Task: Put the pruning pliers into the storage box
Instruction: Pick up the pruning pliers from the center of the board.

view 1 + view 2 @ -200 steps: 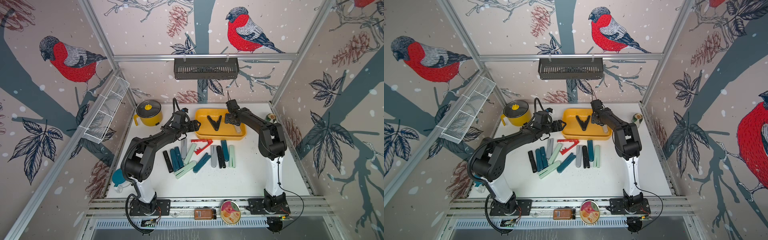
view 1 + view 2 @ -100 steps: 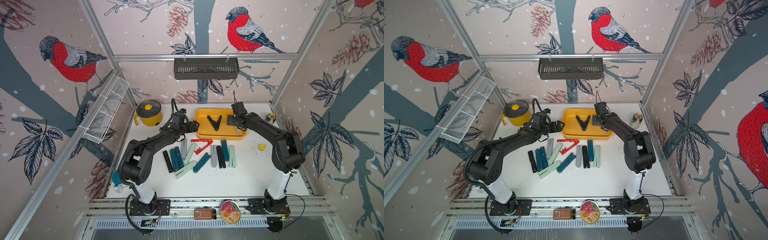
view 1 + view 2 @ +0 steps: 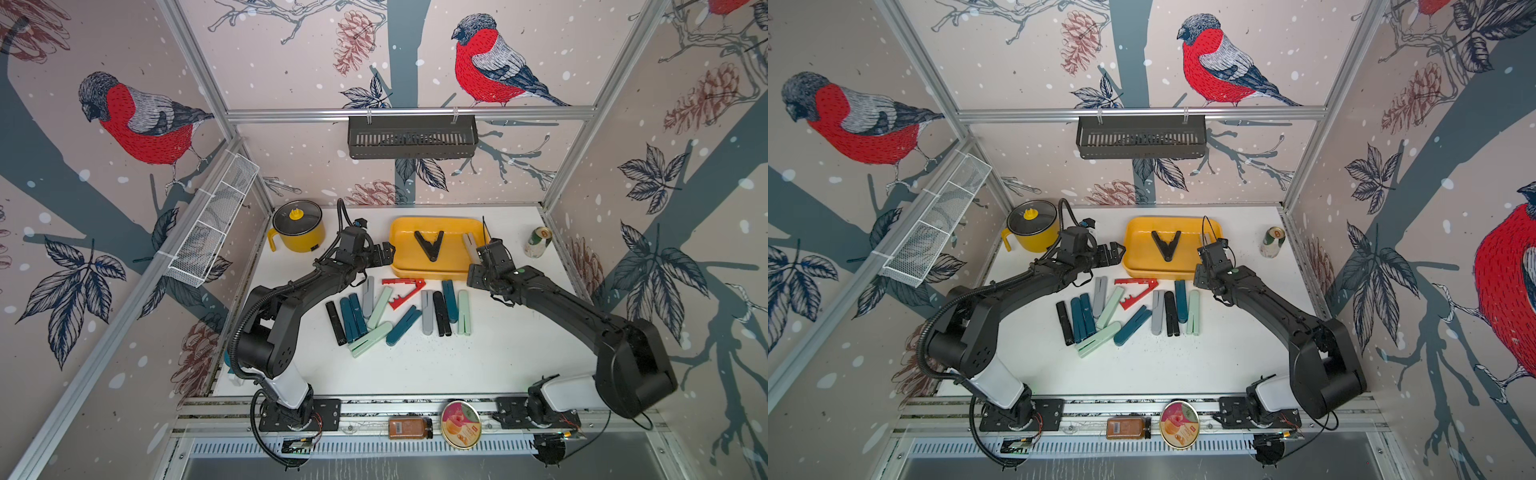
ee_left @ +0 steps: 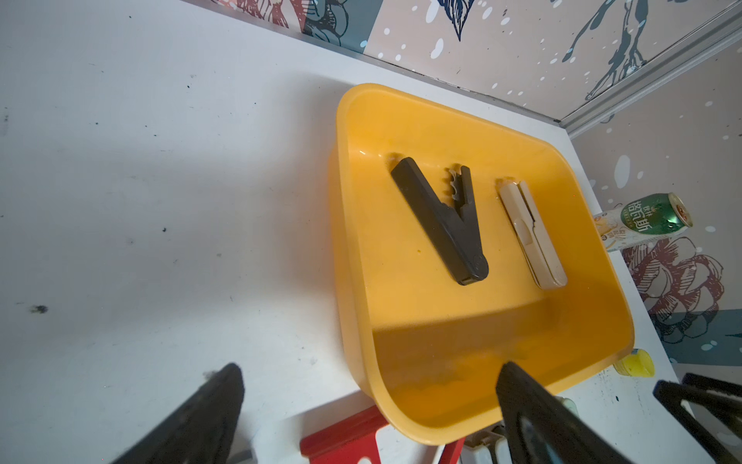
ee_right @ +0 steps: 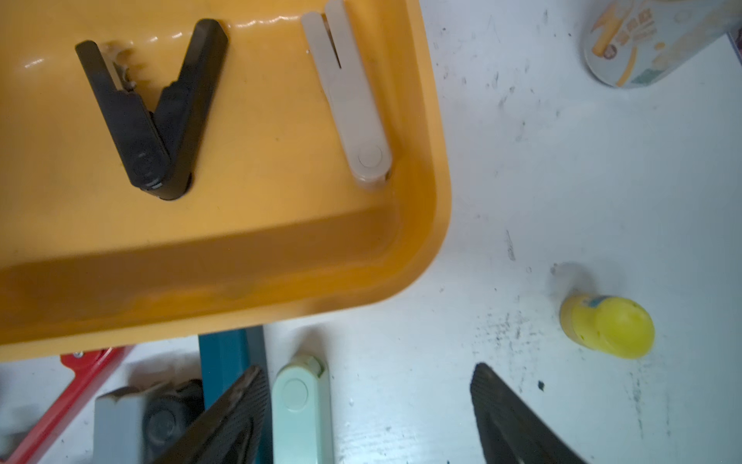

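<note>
The yellow storage box (image 3: 403,266) stands at the back middle of the table. In it lie black pruning pliers (image 3: 430,245) spread in a V and shut beige pliers (image 4: 530,237). Several more pliers (image 3: 409,320) in teal, mint, grey, black and red lie in front of the box. My left gripper (image 3: 385,254) is open and empty at the box's left edge, its fingers either side of the near corner (image 4: 401,413). My right gripper (image 5: 368,369) is open above the table by the box's front right corner, with the end of mint pliers (image 5: 301,401) just inside one finger.
A round yellow pot (image 3: 297,226) stands at the back left and a can (image 3: 538,242) at the back right. A small yellow cap (image 5: 606,325) lies right of the box. A black rack (image 3: 411,137) and a wire basket (image 3: 212,224) hang on the walls.
My right gripper has drawn back from over the box to its front right corner, leaving the beige pliers inside. Both grippers have opened wider. The left arm has drawn back slightly to the left.
</note>
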Motion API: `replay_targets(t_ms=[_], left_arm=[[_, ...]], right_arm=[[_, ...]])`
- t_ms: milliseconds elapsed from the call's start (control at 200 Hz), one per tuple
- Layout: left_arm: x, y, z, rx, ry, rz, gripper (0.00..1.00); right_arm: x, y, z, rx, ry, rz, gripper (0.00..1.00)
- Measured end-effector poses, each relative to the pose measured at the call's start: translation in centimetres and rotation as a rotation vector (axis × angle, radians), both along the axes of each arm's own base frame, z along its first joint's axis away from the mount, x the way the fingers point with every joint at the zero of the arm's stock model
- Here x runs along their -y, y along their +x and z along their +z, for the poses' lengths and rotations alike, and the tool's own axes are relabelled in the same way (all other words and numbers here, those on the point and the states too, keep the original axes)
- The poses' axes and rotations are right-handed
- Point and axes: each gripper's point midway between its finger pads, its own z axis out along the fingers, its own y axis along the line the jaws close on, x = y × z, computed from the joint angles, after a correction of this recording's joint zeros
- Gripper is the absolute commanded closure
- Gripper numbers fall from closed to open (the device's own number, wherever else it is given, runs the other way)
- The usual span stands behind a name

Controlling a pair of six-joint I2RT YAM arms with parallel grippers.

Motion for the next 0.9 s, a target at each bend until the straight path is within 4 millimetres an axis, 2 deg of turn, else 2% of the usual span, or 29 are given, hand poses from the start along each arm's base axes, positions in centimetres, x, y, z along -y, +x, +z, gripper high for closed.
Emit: replay_targets(t_ms=[195,360,480,665,900], left_arm=[[-0.4,-0.4,-0.1,0.001,0.008,0.013,0.01],[-0.5,-0.5,-0.3,-0.003,0.010,0.015,0.02],[-0.6,-0.6,-0.4,-0.005,0.011,0.015,0.01],[-0.7,-0.9,-0.6,-0.010,0.014,0.015,0.02],[-0.8,-1.1,-0.6,-0.009,0.017,0.019,0.02]], right_arm=[[-1.2,-3.3,-2.0,-0.034,0.048,0.037,0.25],[-3.2,-5.6,-4.4,-0.100,0.091,0.085,0.26],[-4.2,-5.9,-5.3,-0.127,0.093,0.111,0.30],[-4.7,-5.7,-6.4,-0.155,0.094,0.105,0.34],[-4.5,-5.6,-7.7,-0.194,0.063,0.094,0.40]])
